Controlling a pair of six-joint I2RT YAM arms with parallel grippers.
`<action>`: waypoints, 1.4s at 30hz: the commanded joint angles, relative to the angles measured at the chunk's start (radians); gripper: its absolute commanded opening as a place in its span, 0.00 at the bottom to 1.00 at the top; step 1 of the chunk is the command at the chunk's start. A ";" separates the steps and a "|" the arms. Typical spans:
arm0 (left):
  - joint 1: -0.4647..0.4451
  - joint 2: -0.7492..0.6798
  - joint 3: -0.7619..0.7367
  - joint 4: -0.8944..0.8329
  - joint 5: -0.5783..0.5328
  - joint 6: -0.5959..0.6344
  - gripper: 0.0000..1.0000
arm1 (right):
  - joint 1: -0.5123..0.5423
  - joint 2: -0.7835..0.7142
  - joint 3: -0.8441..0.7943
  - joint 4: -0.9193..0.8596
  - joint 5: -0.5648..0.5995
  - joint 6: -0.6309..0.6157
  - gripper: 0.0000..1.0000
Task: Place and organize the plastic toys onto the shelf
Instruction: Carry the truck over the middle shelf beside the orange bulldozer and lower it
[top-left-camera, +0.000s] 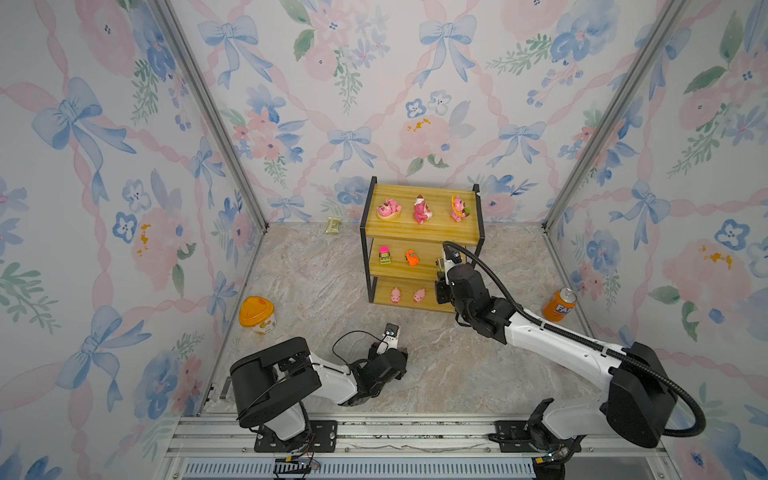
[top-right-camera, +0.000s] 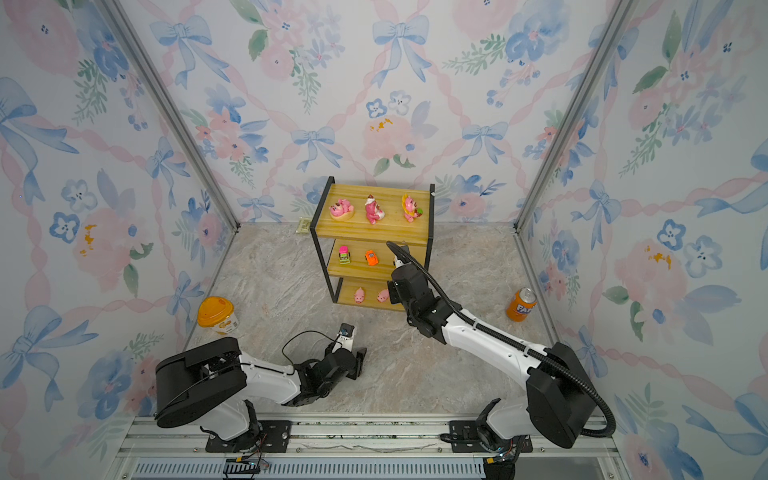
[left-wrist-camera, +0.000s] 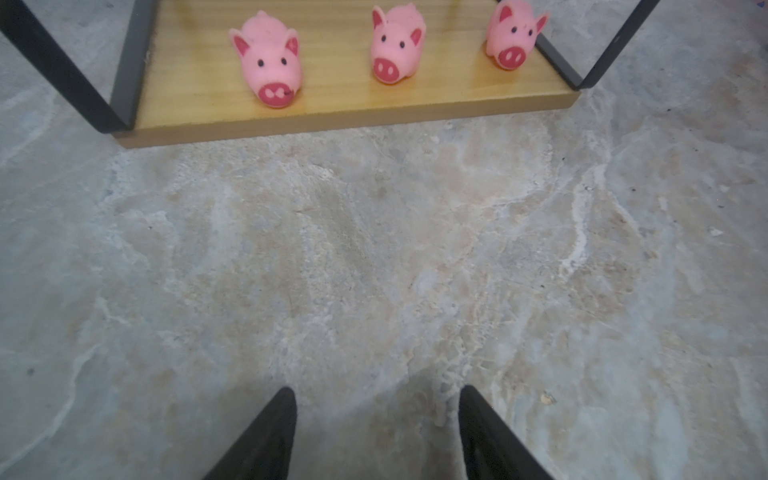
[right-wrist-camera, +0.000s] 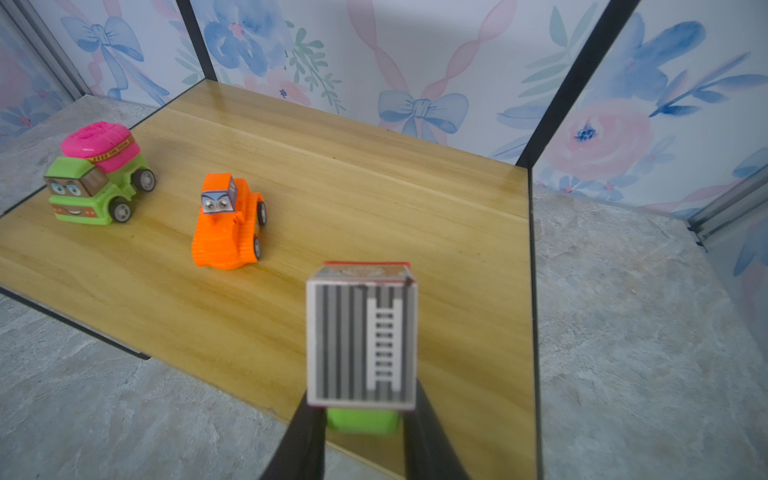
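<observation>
At the middle board of the shelf (right-wrist-camera: 374, 187), the right gripper (right-wrist-camera: 361, 419) is clamped tight on the grey-green car (right-wrist-camera: 361, 340) by its green base. The toy looks light, rigid and probably slick. The left gripper (left-wrist-camera: 376, 390) gapes empty.

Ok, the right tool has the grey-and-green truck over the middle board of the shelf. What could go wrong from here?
1. The right tool holds the grey-and-green toy truck close to the front edge of the middle yellow wooden board; released here, it might roll off.
2. Shifting it sideways could nudge the orange toy bulldozer.
3. Lifting out steeply, the right wrist may bump the top yellow board.
</observation>
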 joint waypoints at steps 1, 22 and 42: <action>-0.004 0.019 0.015 -0.006 -0.011 0.016 0.63 | 0.006 0.019 -0.027 0.065 0.028 -0.023 0.27; -0.005 0.019 0.017 -0.006 -0.013 0.015 0.64 | 0.013 0.075 -0.010 0.092 0.034 -0.053 0.31; -0.010 0.000 0.002 -0.006 -0.026 0.012 0.64 | 0.036 0.021 -0.021 0.070 0.092 -0.084 0.59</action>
